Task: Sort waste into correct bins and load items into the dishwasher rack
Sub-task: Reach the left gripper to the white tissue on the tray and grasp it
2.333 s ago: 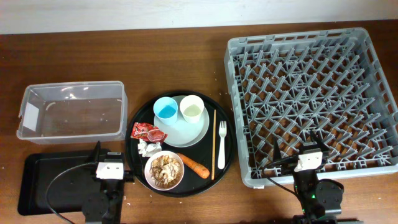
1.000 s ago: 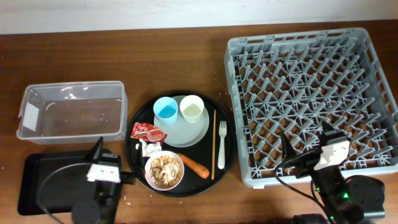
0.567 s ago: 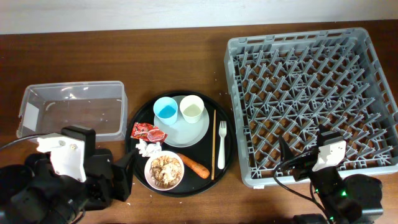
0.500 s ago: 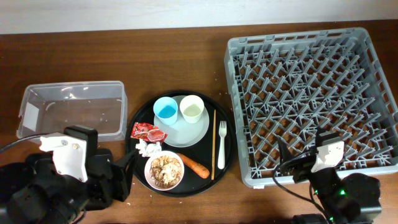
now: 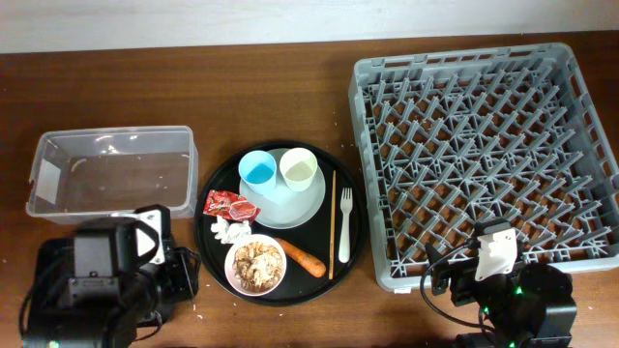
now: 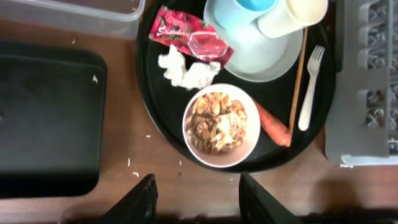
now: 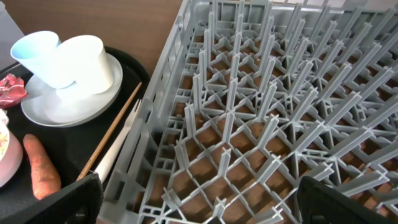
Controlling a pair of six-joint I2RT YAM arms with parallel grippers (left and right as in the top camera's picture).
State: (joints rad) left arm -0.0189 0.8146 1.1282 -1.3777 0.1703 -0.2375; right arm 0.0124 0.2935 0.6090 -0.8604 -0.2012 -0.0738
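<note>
Overhead: the left arm (image 5: 102, 280) has swung round over the shallow black tray (image 5: 50, 253) and the right arm (image 5: 498, 290) has edged back over the dishwasher rack (image 5: 484, 126), with everything on the round tray (image 5: 221, 177) unmoved. Left wrist: the left gripper (image 6: 198, 186) is closing, holding nothing, just short of the bowl (image 6: 188, 134) of scraps (image 6: 221, 121). Right wrist: the right gripper (image 7: 199, 186) gapes wide, gripping nothing, over the rack's corner beside the chopstick (image 7: 115, 127).

Table (image 5: 271, 106): bins (image 5: 111, 205), platter (image 5: 221, 179), rack (image 5: 484, 126), maybe crumbs (image 6: 130, 163)
</note>
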